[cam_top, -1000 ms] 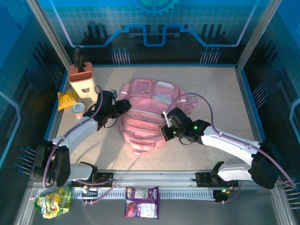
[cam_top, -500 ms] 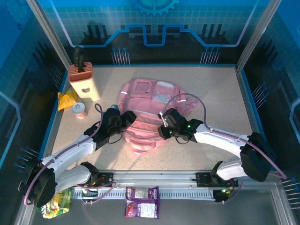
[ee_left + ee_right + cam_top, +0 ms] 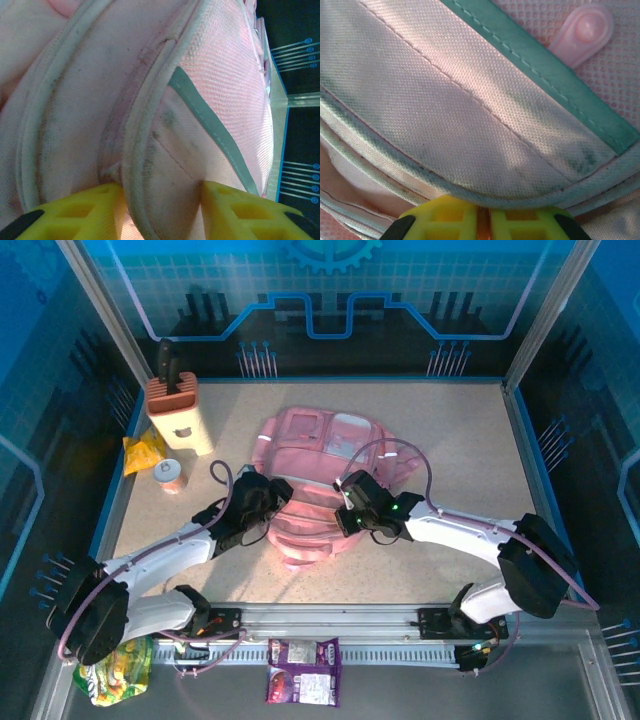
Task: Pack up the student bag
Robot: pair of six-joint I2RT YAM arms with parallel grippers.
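Observation:
The student bag (image 3: 320,455), pink with pale trim, lies flat in the middle of the table. My left gripper (image 3: 272,498) is at its left side. In the left wrist view it (image 3: 161,187) stands open, and a fold of the bag (image 3: 210,75) with grey piping bulges between the yellow fingers (image 3: 95,207). My right gripper (image 3: 345,512) is at the bag's front right. In the right wrist view it (image 3: 482,207) is shut on a thin sliver of the bag's edge (image 3: 445,100), under a piped flap. A pink zip pull (image 3: 582,32) lies beyond a teal strip.
A tan block with a dark handle (image 3: 178,415) stands at the back left, with a yellow packet (image 3: 145,452) and a small jar (image 3: 170,475) beside it. A green packet (image 3: 115,672) and a purple packet (image 3: 303,672) lie on the front ledge.
My left arm swung down and right, from the bag's upper left to its left front side. My right gripper moved down a little over the bag.

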